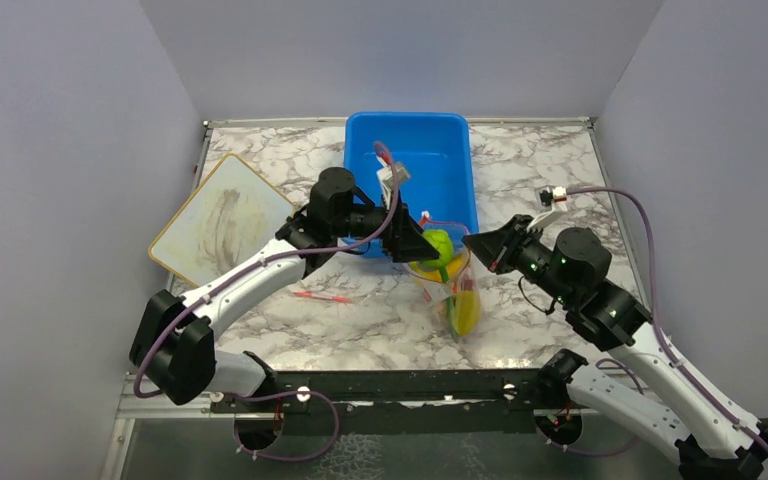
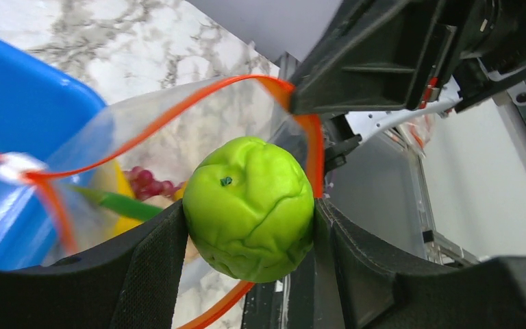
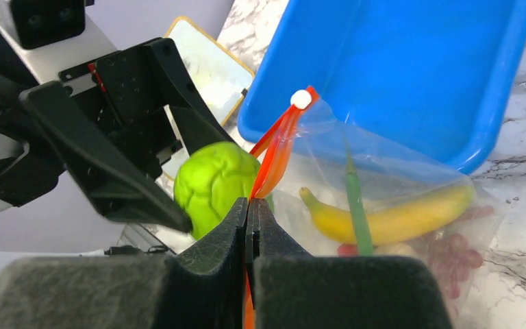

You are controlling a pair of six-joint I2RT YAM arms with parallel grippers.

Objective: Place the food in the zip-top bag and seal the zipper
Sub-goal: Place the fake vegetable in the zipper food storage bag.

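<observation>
Jaws of the left gripper point(image 1: 422, 243) are spread around the green cabbage point(image 2: 248, 205) and clamp it from both sides. Those of the right gripper point(image 3: 248, 205) are pressed together on the orange-red zipper point(image 3: 279, 144), holding up one edge of the bag's mouth. On the marbled counter point(image 1: 540, 190) a blue tub point(image 1: 430, 140) sits at the back, with a pale board point(image 1: 222, 218) to its left. The zip-top bag point(image 3: 397, 171) stands just before the tub's near corner, between the two grippers, its mouth gaping. The cabbage hangs right at that opening. Inside lie a yellow banana point(image 3: 390, 216), purple grapes point(image 3: 452, 253) and a thin green stem point(image 3: 353, 199). A thin red stick point(image 1: 322, 296) lies loose on the counter, left of the bag.
</observation>
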